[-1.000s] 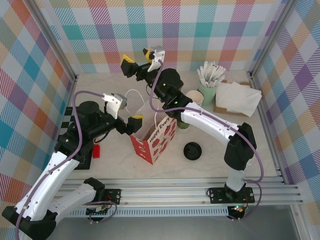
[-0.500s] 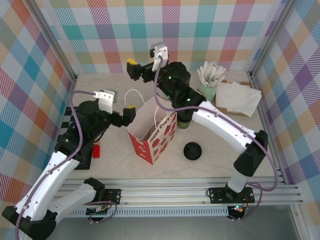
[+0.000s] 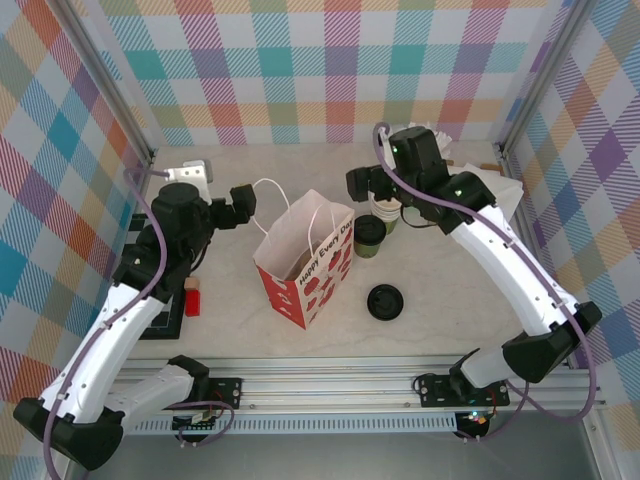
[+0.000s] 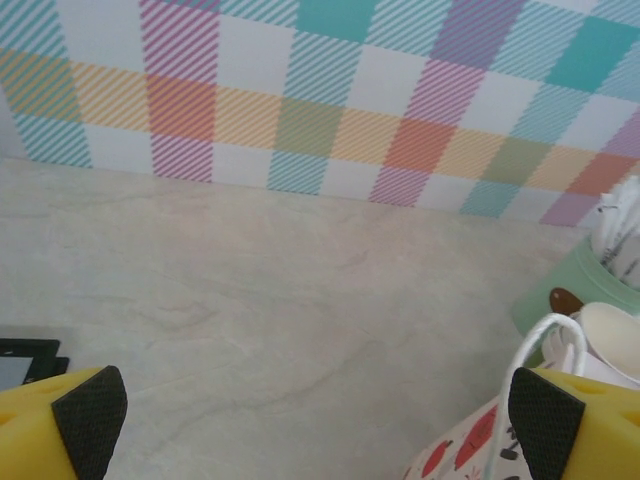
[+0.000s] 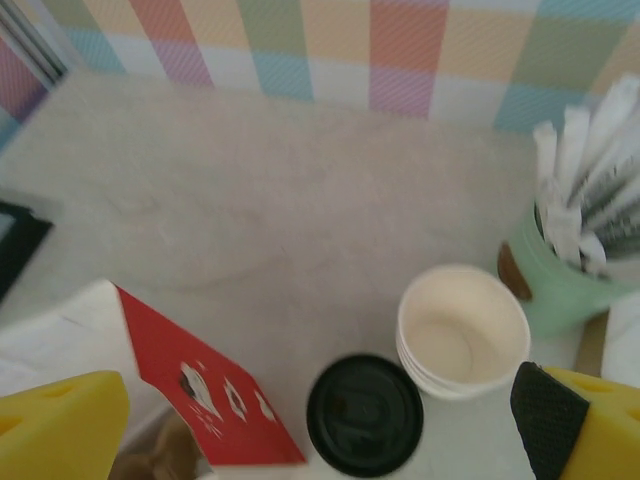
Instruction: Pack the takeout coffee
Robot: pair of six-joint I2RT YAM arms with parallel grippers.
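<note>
The takeout coffee (image 3: pixel 368 234), a green cup with a black lid (image 5: pixel 365 415), stands upright just right of the red and white paper bag (image 3: pixel 305 265). My right gripper (image 3: pixel 372 195) hovers open above the coffee and the cup stack (image 5: pixel 462 330), holding nothing; in the right wrist view (image 5: pixel 315 432) its yellow fingers (image 5: pixel 60 430) frame the lid from above. My left gripper (image 3: pixel 242 207) is open and empty, left of the bag's handles (image 4: pixel 540 350), over bare tabletop (image 4: pixel 318 440).
A loose black lid (image 3: pixel 385 301) lies in front of the coffee. A mint holder of white sticks (image 5: pixel 560 285) and napkins (image 3: pixel 480 195) sit at the back right. A black pad (image 3: pixel 150 305) with a red item (image 3: pixel 193 300) lies at the left.
My right arm has swung from behind the bag to the right, over the cups. My left gripper has drawn back from the bag's rim toward the far left.
</note>
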